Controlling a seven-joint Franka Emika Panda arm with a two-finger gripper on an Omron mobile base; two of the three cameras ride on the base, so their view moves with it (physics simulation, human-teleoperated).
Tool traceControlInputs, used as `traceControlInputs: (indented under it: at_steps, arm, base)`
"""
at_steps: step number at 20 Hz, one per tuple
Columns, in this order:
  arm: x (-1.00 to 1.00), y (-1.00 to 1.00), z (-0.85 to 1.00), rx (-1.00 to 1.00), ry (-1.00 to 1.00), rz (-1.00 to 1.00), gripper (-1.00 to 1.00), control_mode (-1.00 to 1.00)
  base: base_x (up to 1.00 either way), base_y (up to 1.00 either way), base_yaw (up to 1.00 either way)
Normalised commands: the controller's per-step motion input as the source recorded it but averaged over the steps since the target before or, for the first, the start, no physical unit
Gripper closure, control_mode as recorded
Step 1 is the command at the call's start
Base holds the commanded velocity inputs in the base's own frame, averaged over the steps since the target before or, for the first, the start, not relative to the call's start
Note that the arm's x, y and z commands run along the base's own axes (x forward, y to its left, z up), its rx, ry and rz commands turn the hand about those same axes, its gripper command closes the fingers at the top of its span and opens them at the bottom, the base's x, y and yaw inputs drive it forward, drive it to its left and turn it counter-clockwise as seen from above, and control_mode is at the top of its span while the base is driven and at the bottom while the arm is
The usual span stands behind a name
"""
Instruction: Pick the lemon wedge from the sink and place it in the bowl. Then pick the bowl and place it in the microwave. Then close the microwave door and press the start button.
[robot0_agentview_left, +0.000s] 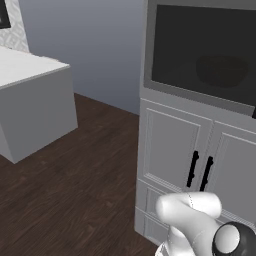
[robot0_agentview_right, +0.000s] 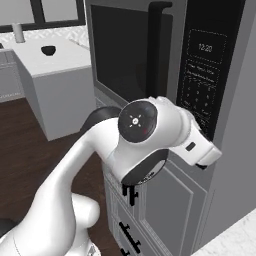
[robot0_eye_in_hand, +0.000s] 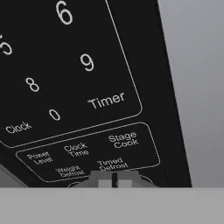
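Two fingertips (robot0_eye_in_hand: 101, 178) of your claw (robot0_eye_in_hand: 113, 180) are sitting pinched together, gripping nothing, pressing the microwave (robot0_agentview_right: 165, 65) keypad (robot0_eye_in_hand: 65, 87), "Timer" lying at twelve o'clock.

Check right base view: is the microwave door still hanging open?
No, the microwave door sits flush in its frame beside the keypad.

White island counter (robot0_agentview_right: 60, 62) w/ small dark bowl-like item (robot0_agentview_right: 48, 50) on top
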Motion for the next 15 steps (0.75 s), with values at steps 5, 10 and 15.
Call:
traceControlInputs:
  at_steps: [5,10,15]
  arm:
    - [1.0,-0.45,-0.31,0.13,0.03,0.12,1.0,-1.0]
    - [0.61,-0.67,-0.61,0.12,0.0,0.24,1.0,-1.0]
    - [0.55,-0.15,-0.57,0.05,-0.02,0.14,1.0,-1.0]
  base:
    - [0.0,0.0,0.0]
    - [0.0,0.0,0.0]
    - [0.0,0.0,0.0]
